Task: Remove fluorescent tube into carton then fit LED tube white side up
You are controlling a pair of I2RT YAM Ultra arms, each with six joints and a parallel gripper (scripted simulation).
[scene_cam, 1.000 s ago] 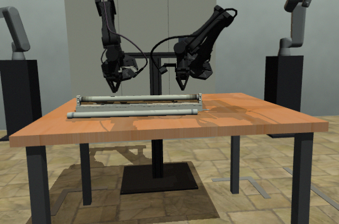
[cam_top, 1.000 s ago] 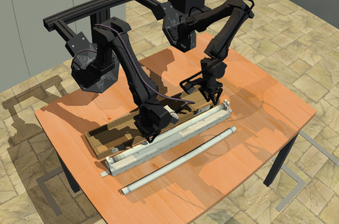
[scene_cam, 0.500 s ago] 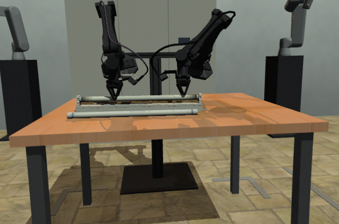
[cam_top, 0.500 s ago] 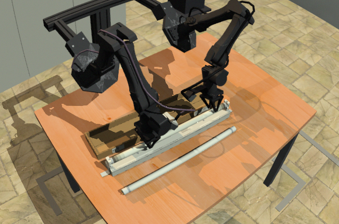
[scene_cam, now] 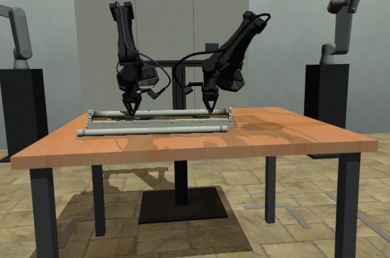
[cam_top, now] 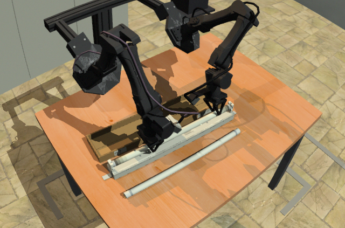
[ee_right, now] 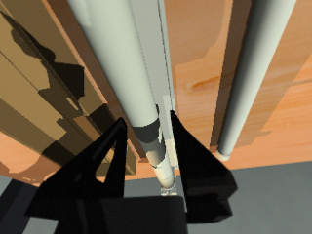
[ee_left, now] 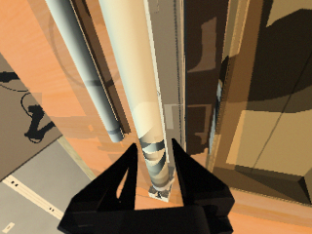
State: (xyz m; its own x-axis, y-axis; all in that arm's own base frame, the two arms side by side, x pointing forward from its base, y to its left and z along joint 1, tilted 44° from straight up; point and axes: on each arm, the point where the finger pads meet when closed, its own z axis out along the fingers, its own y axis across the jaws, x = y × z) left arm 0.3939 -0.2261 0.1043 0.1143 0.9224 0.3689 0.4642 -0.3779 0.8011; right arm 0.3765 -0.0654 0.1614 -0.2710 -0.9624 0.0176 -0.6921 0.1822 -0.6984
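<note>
The old tube (cam_top: 200,121) (scene_cam: 173,112) (ee_left: 132,63) (ee_right: 114,63) sits in the lampholders (cam_top: 111,165) (cam_top: 230,105) at both ends of the white fixture (cam_top: 172,144) (scene_cam: 157,124). My left gripper (cam_top: 218,112) (scene_cam: 211,112) (ee_left: 154,144) is partly open, its fingers on either side of the tube near one end, a gap still showing. My right gripper (cam_top: 152,150) (scene_cam: 132,113) (ee_right: 146,118) is open around the tube near the other end. The LED tube (cam_top: 181,164) (scene_cam: 151,130) (ee_left: 87,63) (ee_right: 258,63) lies on the bench in front, pale side up.
The open carton (cam_top: 94,149) (ee_left: 273,141) (ee_right: 29,88) lies on the bench close behind the fixture, parallel to it. Both arms reach over the carton. The LED tube lies parallel to the fixture, toward the bench's (scene_cam: 189,146) front edge.
</note>
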